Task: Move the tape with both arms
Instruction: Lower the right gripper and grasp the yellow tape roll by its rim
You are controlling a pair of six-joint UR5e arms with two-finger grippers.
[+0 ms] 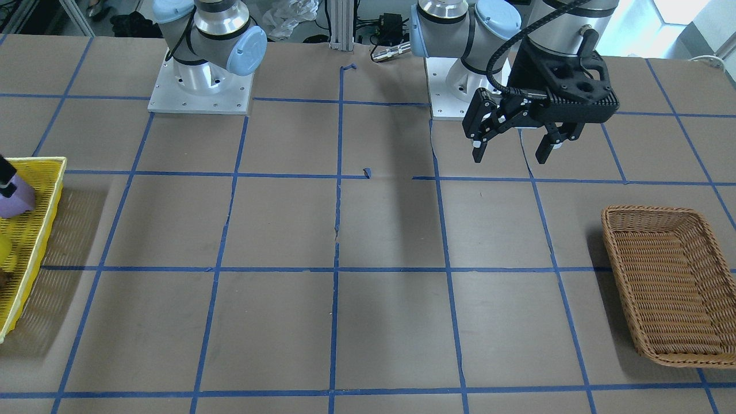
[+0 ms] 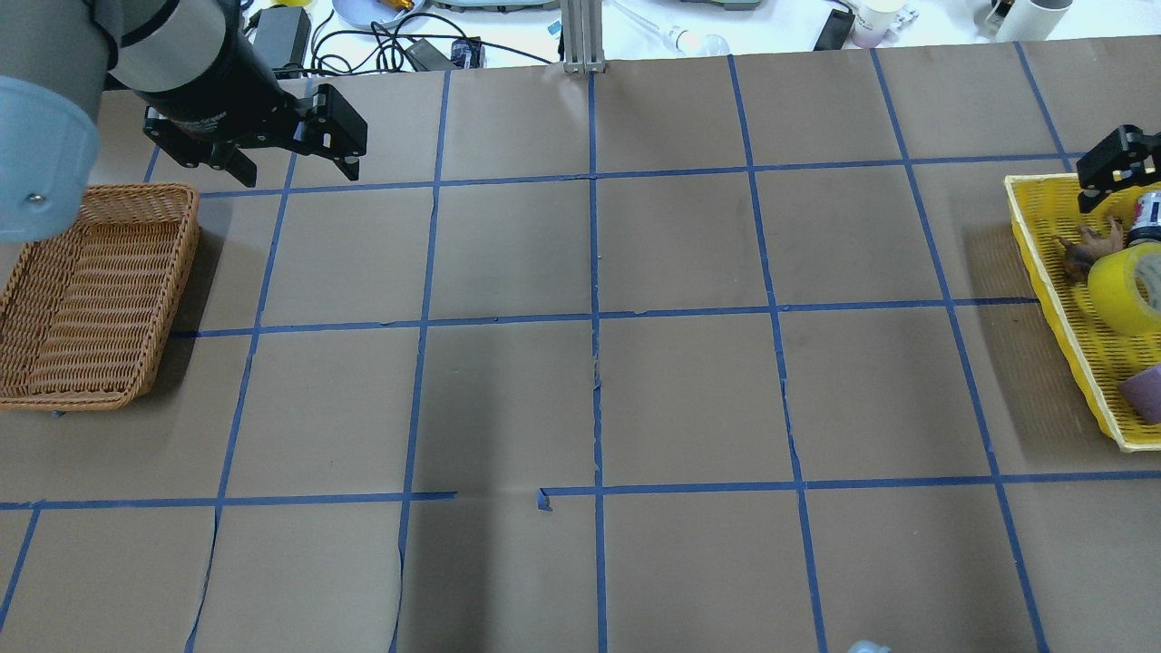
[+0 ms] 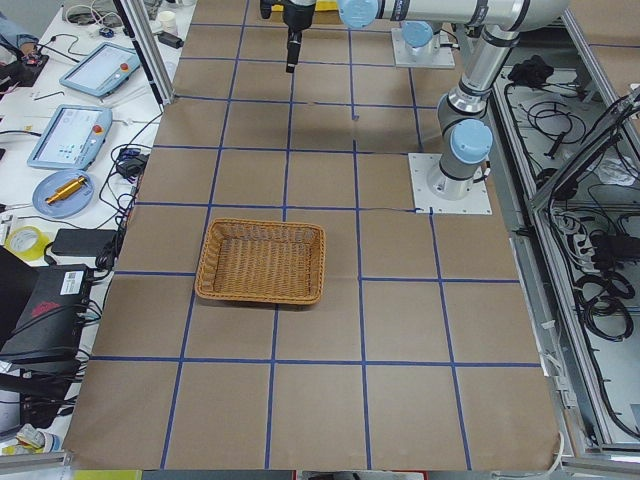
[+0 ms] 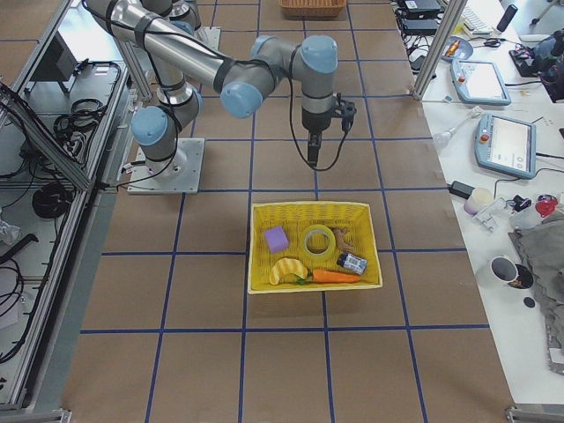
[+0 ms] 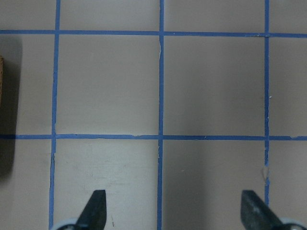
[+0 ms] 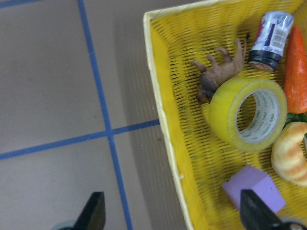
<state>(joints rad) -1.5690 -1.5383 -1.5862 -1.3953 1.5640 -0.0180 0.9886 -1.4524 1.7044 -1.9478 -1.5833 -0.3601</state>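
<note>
A: Front view. What is cut off?
B: The yellow tray (image 1: 49, 190) runs out at the frame edge. Of its load only the purple block (image 1: 16, 200) reads clearly. The left gripper (image 1: 512, 150) is fully in view above the table (image 1: 391, 230), jaws apart, holding nothing. The wicker basket (image 1: 650, 210) is clipped at the edge.

A: Overhead?
B: The right gripper (image 2: 1117, 186) is half out of frame, above one end of the tray. The tape (image 2: 1123, 292) lies in the tray, also clipped: a thick yellow roll, apart from both grippers.

A: Side views?
B: From the left end, the left gripper shows edge-on and too small to judge. From the right end the whole tray shows. The tape sits mid-tray between the purple block and a small brown toy animal (image 4: 342, 238), with a carrot (image 4: 335, 276) and a can (image 4: 352, 263) nearer the camera.

A: Left wrist?
B: Two dark fingertips (image 5: 95, 211) at the bottom corners, wide apart. Below them, brown paper and blue grid lines (image 5: 161, 96).

A: Right wrist?
B: Jaws spread and holding nothing, one tip over the table, the other over the tray. The tape is sharp here: glossy translucent yellow wall, white core with green print. The toy animal touches it and a croissant-shaped bread (image 6: 290, 153) lies just beside it. The tray is plastic mesh. The carrot is cut by the frame.
</note>
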